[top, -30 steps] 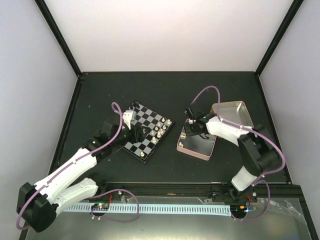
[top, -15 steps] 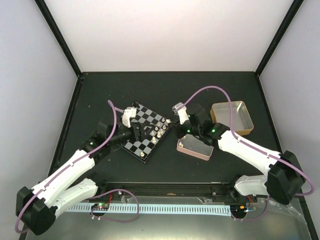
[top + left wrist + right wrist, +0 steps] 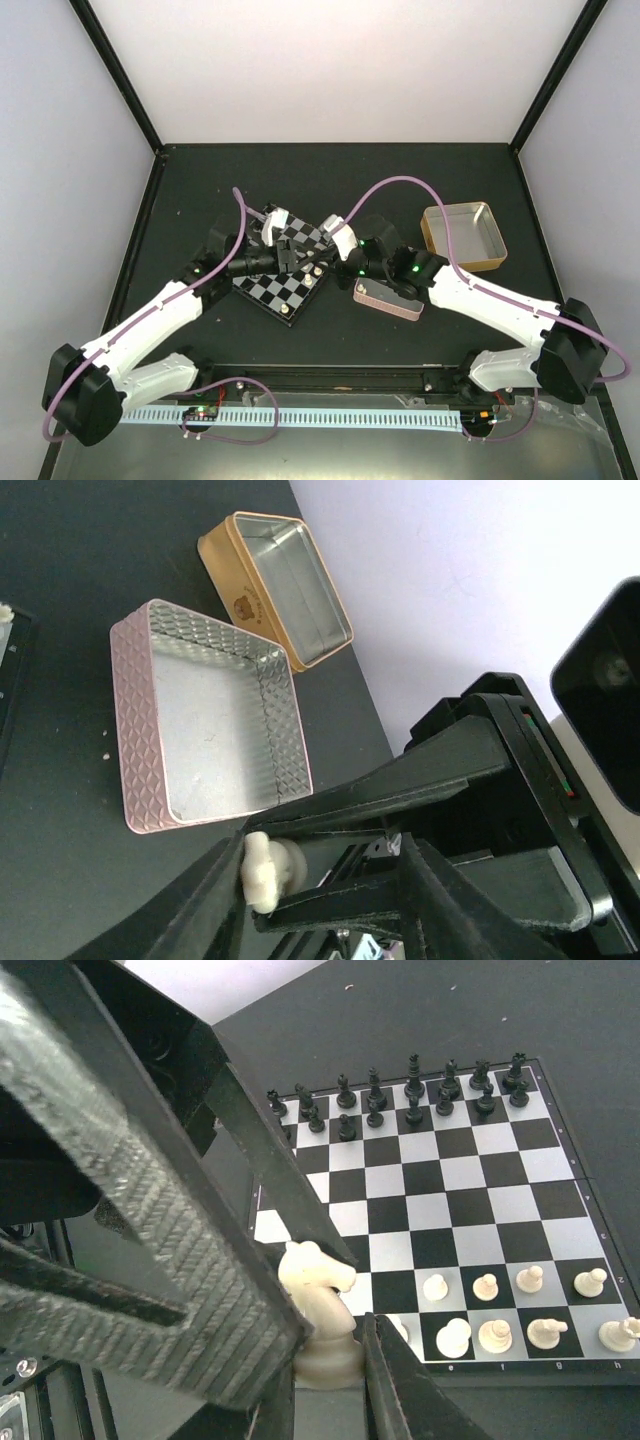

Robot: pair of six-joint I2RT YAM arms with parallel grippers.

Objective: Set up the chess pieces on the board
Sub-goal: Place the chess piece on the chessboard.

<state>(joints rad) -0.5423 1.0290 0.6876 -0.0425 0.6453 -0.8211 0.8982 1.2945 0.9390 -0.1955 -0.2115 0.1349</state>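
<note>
Both arms have closed in on each other. The right arm, which was over the pink tin [image 3: 135, 730] a second ago, has swung left to the edge of the board [image 3: 262, 292]. The left arm has pushed forward across the board to meet it.

The right end effector [image 3: 335, 1365] is pinching a white knight [image 3: 320, 1300] low on its body. The base sits down between the two fingers and the head stands free above them. In the left wrist view the same cream piece shows at the tip of that black finger pair.

The left end effector [image 3: 322, 848] has its own fingers partly spread, one on each side of the right arm's tip. I cannot make out that they clamp on anything yet.

The knight hangs above the corner of the board on the cream side, not resting on a square. Other cream chess pieces [image 3: 500, 1335] already stand in the two rows beside it. The black pieces [image 3: 410, 1090] fill the far rows. The gold tin [image 3: 225, 570] sits behind the pink one on the surface, and only the pink one shows any pieces inside.

This looks like a handover, or a placement with the left arm crowding in. What matters for the next move is that the knight lies directly between the left fingers. Its long axis runs across the right arm's closing line, so only the head and upper body are free to grasp. The right arm is plainly the nearer one, since it already holds the piece. If the left takes over, it needs to close above the right fingers without tilting the knight.
</note>
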